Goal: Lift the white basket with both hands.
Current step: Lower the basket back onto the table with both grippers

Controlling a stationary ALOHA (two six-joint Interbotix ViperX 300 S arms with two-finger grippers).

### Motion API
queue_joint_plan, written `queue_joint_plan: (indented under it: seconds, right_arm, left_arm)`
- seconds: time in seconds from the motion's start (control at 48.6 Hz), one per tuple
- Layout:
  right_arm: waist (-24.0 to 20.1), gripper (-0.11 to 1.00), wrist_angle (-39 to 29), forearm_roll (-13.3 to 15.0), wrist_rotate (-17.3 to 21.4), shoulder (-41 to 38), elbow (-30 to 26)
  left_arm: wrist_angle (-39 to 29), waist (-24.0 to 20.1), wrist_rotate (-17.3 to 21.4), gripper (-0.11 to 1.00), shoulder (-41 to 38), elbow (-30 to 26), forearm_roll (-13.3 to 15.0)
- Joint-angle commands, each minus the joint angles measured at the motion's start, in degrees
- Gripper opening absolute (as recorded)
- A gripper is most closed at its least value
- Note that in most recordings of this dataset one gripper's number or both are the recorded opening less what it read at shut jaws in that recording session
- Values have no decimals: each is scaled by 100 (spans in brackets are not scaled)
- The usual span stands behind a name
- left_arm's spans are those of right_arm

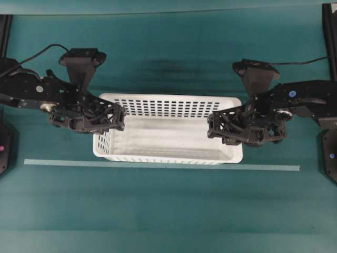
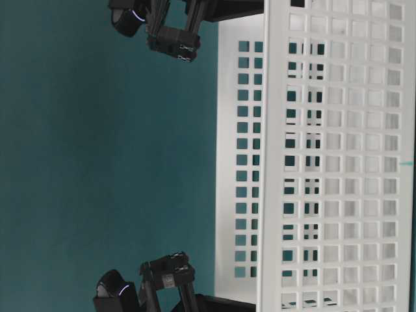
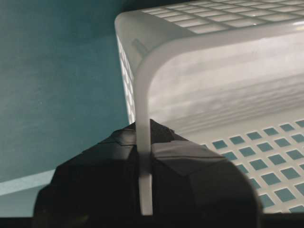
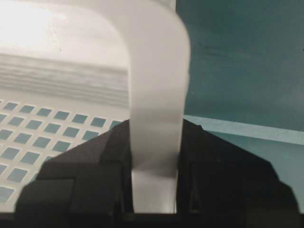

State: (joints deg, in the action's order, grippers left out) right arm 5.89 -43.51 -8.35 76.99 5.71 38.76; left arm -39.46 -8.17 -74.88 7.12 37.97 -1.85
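Observation:
The white basket (image 1: pixel 168 107) sits mid-table, long side across the overhead view; the rotated table-level view shows its perforated wall (image 2: pixel 338 162). My left gripper (image 1: pixel 122 117) is shut on the rim of its left end wall. In the left wrist view the thin white rim (image 3: pixel 142 95) runs between the two black fingers of that gripper (image 3: pixel 144 137). My right gripper (image 1: pixel 210 126) is shut on the right end wall. In the right wrist view the white rim band (image 4: pixel 156 71) is pinched by that gripper (image 4: pixel 154 137). I cannot tell whether the basket touches the table.
A pale tape strip (image 1: pixel 158 165) lies across the teal table just in front of the basket. Black arm bases stand at the left edge (image 1: pixel 4 145) and right edge (image 1: pixel 329 155). The basket holds nothing.

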Motion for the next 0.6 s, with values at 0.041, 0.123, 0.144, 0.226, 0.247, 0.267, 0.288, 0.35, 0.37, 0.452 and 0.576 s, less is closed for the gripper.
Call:
queue_joint_plan:
  seconds: [0.041, 0.123, 0.144, 0.226, 0.247, 0.267, 0.288, 0.35, 0.37, 0.452, 0.576]
  right_arm:
    - [-44, 19, -18, -26, -105, -141, 185]
    - [-35, 19, -9, -26, -105, -141, 185]
    - [-35, 19, 0, -26, -105, -141, 185]
    - [-26, 19, 26, -26, -105, -141, 185]
    - [-26, 19, 35, -18, -105, -141, 185]
    - [-26, 19, 35, -18, -105, -132, 185]
    - [-26, 19, 35, -18, -105, -132, 176]
    - [-26, 20, 44, -26, -105, -132, 176]
    - [-26, 21, 44, -18, -105, -132, 176]
    - [-26, 28, 62, -18, -105, -132, 167]
    - [9, 50, 88, 0, -149, -88, 149]
  left_arm:
    - [88, 18, 114, -1, -79, -9, -53]
    - [167, 18, 114, -1, -79, 0, -53]
    - [185, 18, 114, -1, -79, 0, -53]
    - [237, 18, 114, 5, -79, 18, -53]
    - [246, 18, 114, 7, -70, 26, -44]
    - [246, 18, 105, 11, -70, 26, -44]
    - [246, 18, 105, 14, -70, 26, -44]
    - [237, 18, 88, 28, -70, 26, -53]
    - [229, 18, 70, 33, -62, 35, -44]
    - [237, 18, 44, 59, -62, 26, -44]
    - [246, 18, 44, 91, -62, 18, -44]
